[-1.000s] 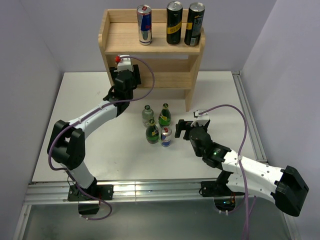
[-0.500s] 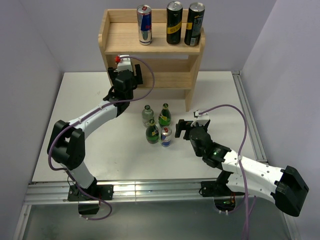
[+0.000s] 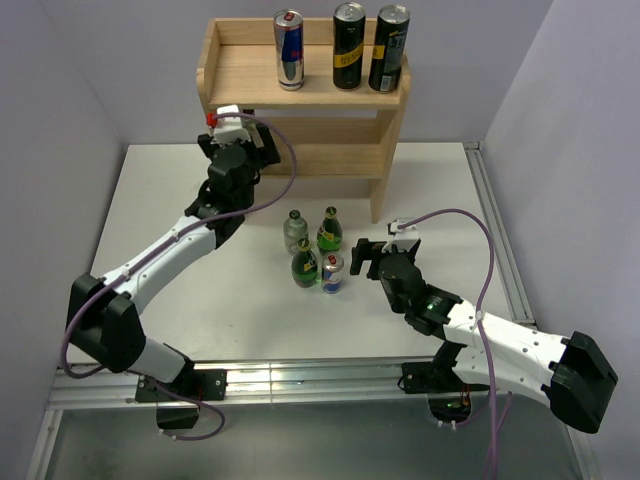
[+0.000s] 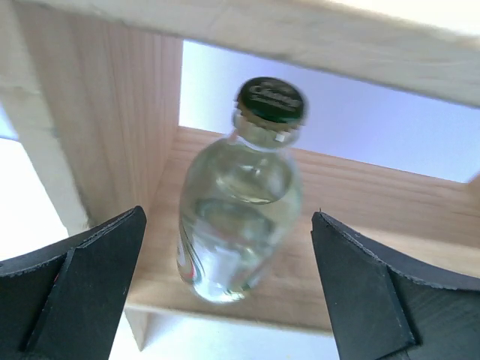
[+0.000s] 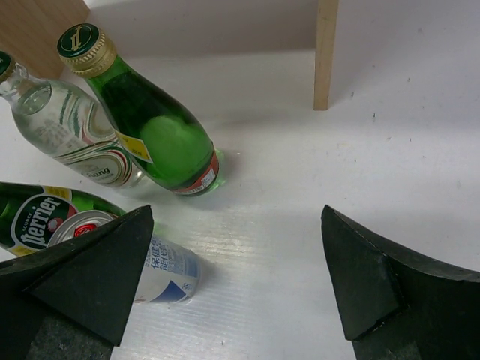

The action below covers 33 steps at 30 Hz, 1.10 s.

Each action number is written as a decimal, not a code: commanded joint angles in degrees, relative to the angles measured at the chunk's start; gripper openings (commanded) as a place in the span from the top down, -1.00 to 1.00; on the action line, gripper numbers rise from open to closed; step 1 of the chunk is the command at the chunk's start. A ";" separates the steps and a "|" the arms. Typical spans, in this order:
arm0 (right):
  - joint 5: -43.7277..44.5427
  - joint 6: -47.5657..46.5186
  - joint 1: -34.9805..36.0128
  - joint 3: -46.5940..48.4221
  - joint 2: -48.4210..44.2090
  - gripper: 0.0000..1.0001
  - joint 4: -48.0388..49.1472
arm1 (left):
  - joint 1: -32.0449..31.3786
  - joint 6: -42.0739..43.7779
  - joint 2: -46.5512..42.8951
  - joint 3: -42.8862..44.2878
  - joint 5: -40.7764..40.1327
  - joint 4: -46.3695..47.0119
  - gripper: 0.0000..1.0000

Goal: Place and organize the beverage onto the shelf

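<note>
Left gripper [image 4: 227, 225], jaws apart, straddles the clear bottle [image 4: 244, 187]; skewed retraction could topple it off the shelf [image 4: 360, 195]. Right gripper [image 5: 238, 217]: jaws apart.

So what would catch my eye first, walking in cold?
Probably the three tall cans lined up on top of the wooden shelf at the back. On its lower board stands a clear bottle, with the left hand open either side of it. Mid-table, three small bottles and a short can huddle together.
</note>
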 commanded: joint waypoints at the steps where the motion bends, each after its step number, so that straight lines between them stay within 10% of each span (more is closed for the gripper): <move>1: 0.73 0.33 -0.41 -0.10 0.02 -1.00 2.23 | -2.11 -1.79 -3.68 -1.79 -1.07 -0.44 -0.99; 19: 1.08 0.42 -0.41 -0.27 0.46 -1.00 2.49 | -20.56 -15.41 -25.92 -34.74 -3.80 -6.07 -0.96; 33: 1.43 0.59 -0.50 -0.36 0.64 -1.00 2.14 | -23.38 -13.49 -12.23 -39.85 -8.12 12.62 -0.95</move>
